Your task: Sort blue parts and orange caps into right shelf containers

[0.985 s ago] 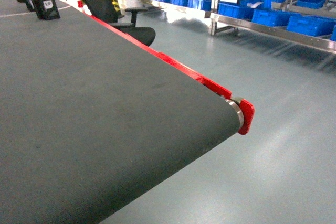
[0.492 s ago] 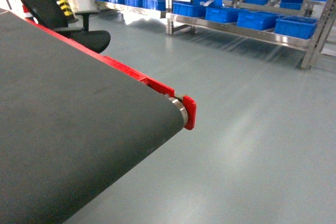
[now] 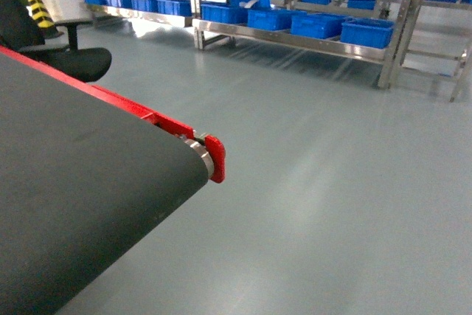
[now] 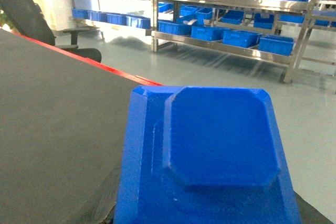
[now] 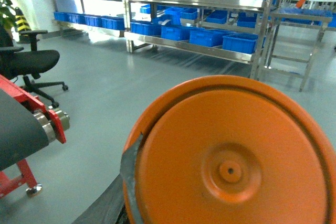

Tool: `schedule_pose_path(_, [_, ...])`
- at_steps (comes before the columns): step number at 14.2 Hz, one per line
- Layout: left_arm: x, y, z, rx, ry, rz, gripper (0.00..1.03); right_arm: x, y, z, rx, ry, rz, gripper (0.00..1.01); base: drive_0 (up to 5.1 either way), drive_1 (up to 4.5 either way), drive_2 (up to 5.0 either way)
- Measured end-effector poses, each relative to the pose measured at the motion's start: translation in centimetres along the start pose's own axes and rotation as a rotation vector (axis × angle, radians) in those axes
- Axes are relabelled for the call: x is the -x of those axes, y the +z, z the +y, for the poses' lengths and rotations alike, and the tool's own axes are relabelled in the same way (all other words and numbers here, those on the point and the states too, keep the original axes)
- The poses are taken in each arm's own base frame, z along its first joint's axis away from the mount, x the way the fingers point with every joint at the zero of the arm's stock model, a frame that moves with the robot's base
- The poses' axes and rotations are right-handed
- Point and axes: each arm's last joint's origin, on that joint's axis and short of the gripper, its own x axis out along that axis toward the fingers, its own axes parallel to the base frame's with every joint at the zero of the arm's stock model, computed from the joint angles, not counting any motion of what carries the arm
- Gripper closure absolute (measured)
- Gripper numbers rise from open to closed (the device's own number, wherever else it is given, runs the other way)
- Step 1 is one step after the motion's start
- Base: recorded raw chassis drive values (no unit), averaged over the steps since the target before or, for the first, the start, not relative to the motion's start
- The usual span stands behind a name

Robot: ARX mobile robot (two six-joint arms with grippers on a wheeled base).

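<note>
One blue part [image 4: 210,156] fills the left wrist view from 6 o'clock and one orange cap [image 5: 231,156] the right wrist view; both grippers' fingers show in part, closed on them. Since a second ago, the conveyor belt [image 3: 74,197] has slid toward 9 o'clock in the head view, and the shelf [image 3: 295,35] with blue bins [image 3: 366,32] now spans 12 o'clock.

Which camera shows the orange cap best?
The right wrist view shows it best: the orange cap fills the front of the picture, its round flat face toward the camera. The head view and the left wrist view show none of it; the left wrist view shows a blue part instead.
</note>
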Motion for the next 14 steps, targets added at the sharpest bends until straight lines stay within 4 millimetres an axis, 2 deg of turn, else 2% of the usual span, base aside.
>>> schedule_pose_path(14, [0.0, 0.0, 0.0, 0.0, 0.0, 0.0, 0.6, 0.0, 0.0, 0.0, 0.0, 0.0, 0.0, 0.55, -1.6, -1.59, -1.6])
